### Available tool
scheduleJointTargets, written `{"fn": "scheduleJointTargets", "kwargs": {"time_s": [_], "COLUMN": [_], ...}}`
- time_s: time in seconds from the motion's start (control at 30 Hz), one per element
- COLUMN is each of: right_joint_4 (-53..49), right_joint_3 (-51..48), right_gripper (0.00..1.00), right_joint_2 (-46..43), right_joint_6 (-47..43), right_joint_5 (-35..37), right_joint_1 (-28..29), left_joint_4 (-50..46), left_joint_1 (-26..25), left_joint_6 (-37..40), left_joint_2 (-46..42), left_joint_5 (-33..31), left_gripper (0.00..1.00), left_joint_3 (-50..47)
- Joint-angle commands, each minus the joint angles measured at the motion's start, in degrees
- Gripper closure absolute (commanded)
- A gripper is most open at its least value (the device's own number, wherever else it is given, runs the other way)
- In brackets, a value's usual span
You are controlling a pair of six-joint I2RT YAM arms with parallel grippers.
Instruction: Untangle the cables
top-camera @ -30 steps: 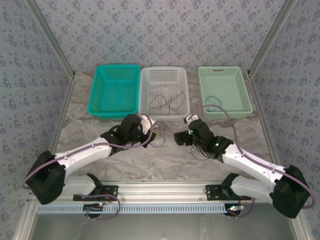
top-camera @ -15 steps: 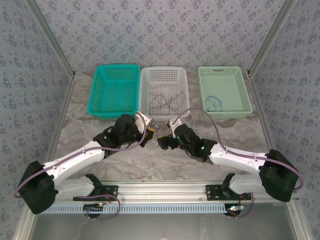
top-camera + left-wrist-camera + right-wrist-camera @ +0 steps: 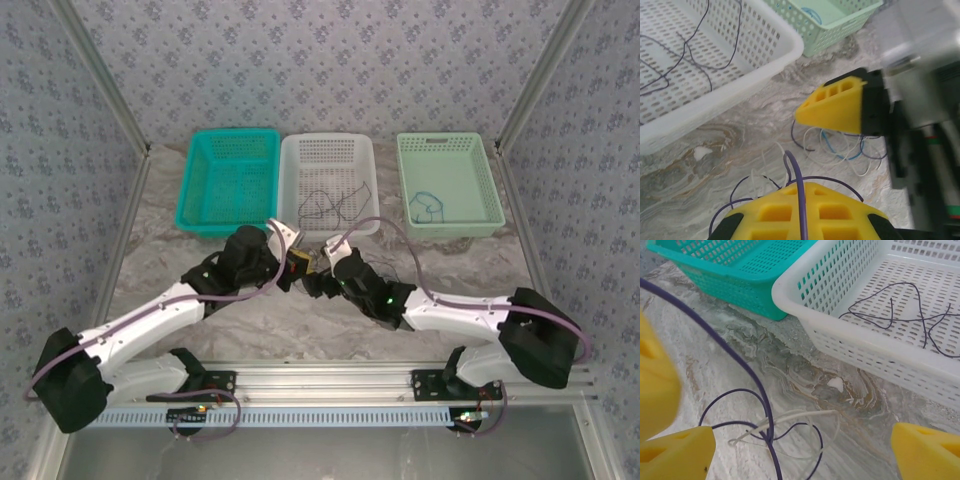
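Both arms are seen reaching in toward the middle of the surface (image 3: 300, 325), just in front of the white basket (image 3: 328, 138). The left end effector (image 3: 296, 258) and the right end effector (image 3: 318, 276) are parked pretty much nose to nose.

From the left wrist cam, the left end effector (image 3: 800, 192) is seen pressed together, with a purple cable (image 3: 795, 167) pinched right at the seam between its yellow fingers (image 3: 840, 212). That cable is looped down toward the surface on both sides.

The right end effector (image 3: 804, 432) is spread wide, with nothing between its fingers (image 3: 677, 450). One of those fingers can also be spotted from the left wrist cam, hanging just above the tangle.

The tangle itself (image 3: 840, 145) is lying loose on the surface between the two end effectors: purple, whitish and blue loops crossed over each other. From the right wrist cam, purple and whitish strands (image 3: 785, 432) can be seen crossing right below the open fingers.

A few dark cables (image 3: 335, 205) are sitting inside the white basket, and a blue cable (image 3: 428, 205) is coiled in the green basket (image 3: 446, 137) on the right. A teal basket (image 3: 234, 132) is lined up on the left.
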Motion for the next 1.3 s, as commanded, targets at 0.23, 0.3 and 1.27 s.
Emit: {"fn": "scheduleJointTargets", "kwargs": {"time_s": [0.23,0.3,1.27], "right_joint_4": [12.30,11.78,-2.28], "right_joint_3": [2.92,3.55,3.11], "right_gripper": [0.07,0.07,0.16], "right_joint_2": [4.57,5.12,5.16], "right_joint_6": [-0.28,0.81,13.20], "right_joint_5": [3.96,4.14,-6.78], "right_joint_1": [-0.71,-1.30,-7.87], "left_joint_4": [5.36,5.84,6.62], "left_joint_1": [-0.12,-0.15,0.26], "left_joint_6": [-5.29,-5.81,-7.17], "left_joint_2": [-4.85,-5.30,-9.59], "left_joint_5": [3.58,3.72,3.84], "left_gripper": [1.00,1.00,1.00], "left_joint_3": [-1.61,-2.03,-2.29]}}
